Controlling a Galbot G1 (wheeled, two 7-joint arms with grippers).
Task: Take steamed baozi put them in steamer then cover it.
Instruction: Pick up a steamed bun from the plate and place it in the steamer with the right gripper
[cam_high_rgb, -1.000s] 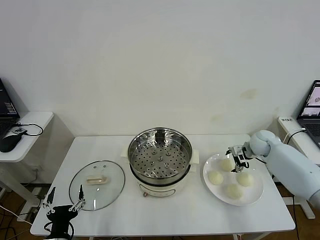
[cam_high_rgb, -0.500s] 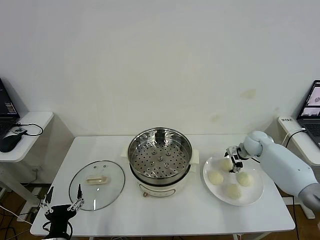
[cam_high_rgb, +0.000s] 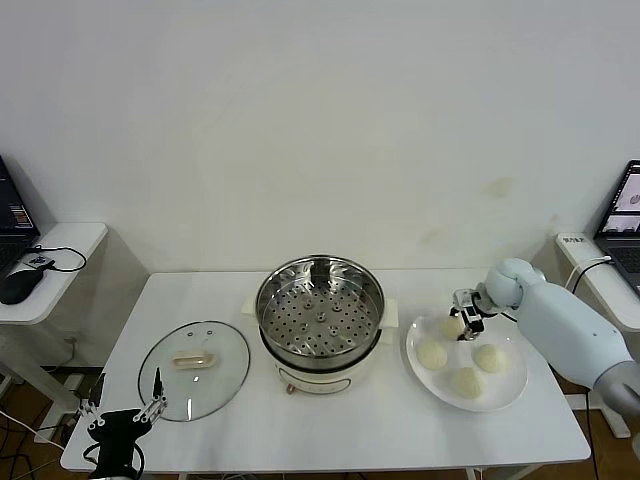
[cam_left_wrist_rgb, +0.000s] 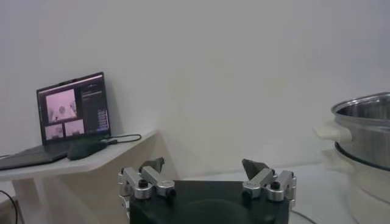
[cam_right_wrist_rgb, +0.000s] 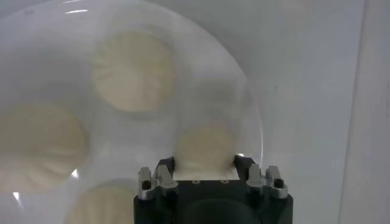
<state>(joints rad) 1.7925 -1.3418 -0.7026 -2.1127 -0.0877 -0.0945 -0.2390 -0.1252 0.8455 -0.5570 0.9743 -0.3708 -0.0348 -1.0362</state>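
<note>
Currently all four steamed baozi (cam_high_rgb: 452, 326) lie on the white plate (cam_high_rgb: 506, 395) at lower right of the head view; none sits in the steamer (cam_high_rgb: 320, 312) at centre, and the glass lid (cam_high_rgb: 194, 368) lies at lower left. Right gripper (cam_right_wrist_rgb: 205, 159) is closing on the rear bun; left gripper (cam_left_wrist_rgb: 206, 172) idles, jaws spread. No legible writing.

A plain white wall (cam_high_rgb: 320, 120) stands behind the white table (cam_high_rgb: 330, 420). Small side desks (cam_high_rgb: 45, 270) with laptops (cam_high_rgb: 625, 215) stand at both sides.
</note>
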